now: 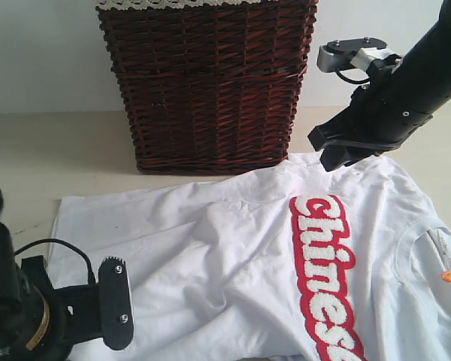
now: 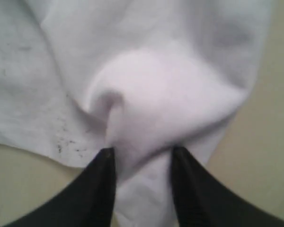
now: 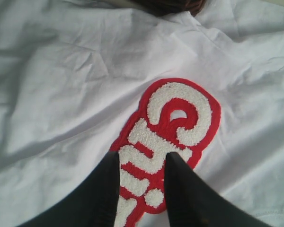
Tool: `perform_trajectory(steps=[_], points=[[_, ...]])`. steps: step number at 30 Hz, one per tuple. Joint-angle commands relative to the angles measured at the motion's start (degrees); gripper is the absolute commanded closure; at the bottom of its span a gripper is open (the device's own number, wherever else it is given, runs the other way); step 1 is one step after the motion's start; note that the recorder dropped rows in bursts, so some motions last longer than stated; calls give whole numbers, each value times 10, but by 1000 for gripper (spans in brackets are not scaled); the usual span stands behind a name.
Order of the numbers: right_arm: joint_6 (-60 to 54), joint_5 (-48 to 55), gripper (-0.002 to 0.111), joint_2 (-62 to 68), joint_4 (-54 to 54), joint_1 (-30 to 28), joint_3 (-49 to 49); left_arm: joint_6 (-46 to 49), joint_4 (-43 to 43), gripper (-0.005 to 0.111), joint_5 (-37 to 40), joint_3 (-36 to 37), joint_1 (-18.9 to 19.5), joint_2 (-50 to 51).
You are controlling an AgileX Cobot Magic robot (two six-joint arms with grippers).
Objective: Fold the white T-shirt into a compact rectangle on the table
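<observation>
The white T-shirt (image 1: 233, 263) lies spread and wrinkled on the table (image 1: 45, 150), its red-outlined lettering (image 1: 323, 263) facing up and the orange tag (image 1: 448, 276) at the collar on the right. My left gripper (image 2: 143, 153) sits at the shirt's near left part, with a puckered wad of white cloth (image 2: 161, 94) between its closing fingers, not yet gripped. My right gripper (image 1: 338, 154) hovers over the shirt's far edge. In the right wrist view it (image 3: 138, 158) is open above the lettering (image 3: 173, 123), holding nothing.
A dark brown wicker basket (image 1: 207, 83) with a lace-trimmed liner (image 1: 173, 4) stands at the back, touching the shirt's far edge. Bare table shows left of the shirt and beside the cloth (image 2: 270, 142). The left arm's body (image 1: 22, 316) fills the near left corner.
</observation>
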Motion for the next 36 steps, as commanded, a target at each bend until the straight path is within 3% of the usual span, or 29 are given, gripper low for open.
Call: perform_trajectory(steps=[1,3,7,14,15,18,20,24,25,29,31,34,36], points=[[-5,3,76,-6,0,0,2,-73,73,94,-8,2,-3,30],[-5,4,76,-6,0,0,2,-72,73,106,-8,2,-3,34],[-5,4,76,-6,2,0,2,-72,71,107,13,-32,-4,25],[-5,-4,76,-6,2,0,2,-39,73,106,-31,-65,0,12],[-5,-4,76,-6,2,0,2,-53,73,105,-31,-65,6,12],[-5,-4,76,-6,2,0,2,-82,79,81,-9,-76,30,11],[-5,-1,76,-6,2,0,2,-148,127,68,26,-94,41,6],[-5,4,76,-6,2,0,2,-402,287,66,87,-109,74,-21],[-5,4,76,-6,2,0,2,-406,284,66,88,-109,83,-27],[-5,4,76,-6,7,0,2,-348,169,66,88,-109,89,-68],[-6,4,76,-6,9,0,2,-181,20,66,112,-109,86,-100],[-8,3,76,-6,11,0,2,35,-142,66,233,-96,86,-122],[-8,6,76,-6,12,0,2,101,-219,66,295,-77,86,-129]])
